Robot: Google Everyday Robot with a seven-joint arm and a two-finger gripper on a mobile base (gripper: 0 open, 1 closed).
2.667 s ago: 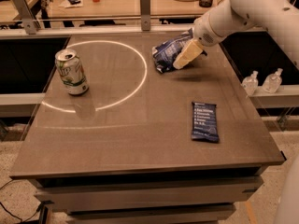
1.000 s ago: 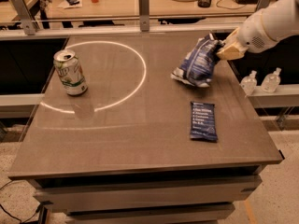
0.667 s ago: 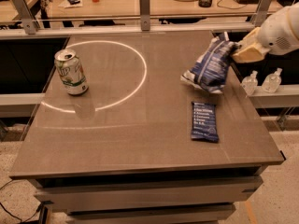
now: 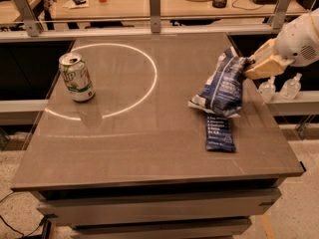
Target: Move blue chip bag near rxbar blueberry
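blue chip bag [image 4: 222, 86] was dark blue foil with white markings. rxbar blueberry [image 4: 220, 132] was dark blue with lines of white text. gripper [image 4: 251, 66] was cream-tan, at the table's right edge, pinching the bag's top; arm [image 4: 304, 39] white. can [image 4: 76, 77] green and white, silver top. table [image 4: 149, 148] grey-brown with a white ring [image 4: 154, 78].

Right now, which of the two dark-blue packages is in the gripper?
The puffy blue chip bag, pinched at its top by the gripper near the table's right edge. The flat rxbar blueberry lies free below it.
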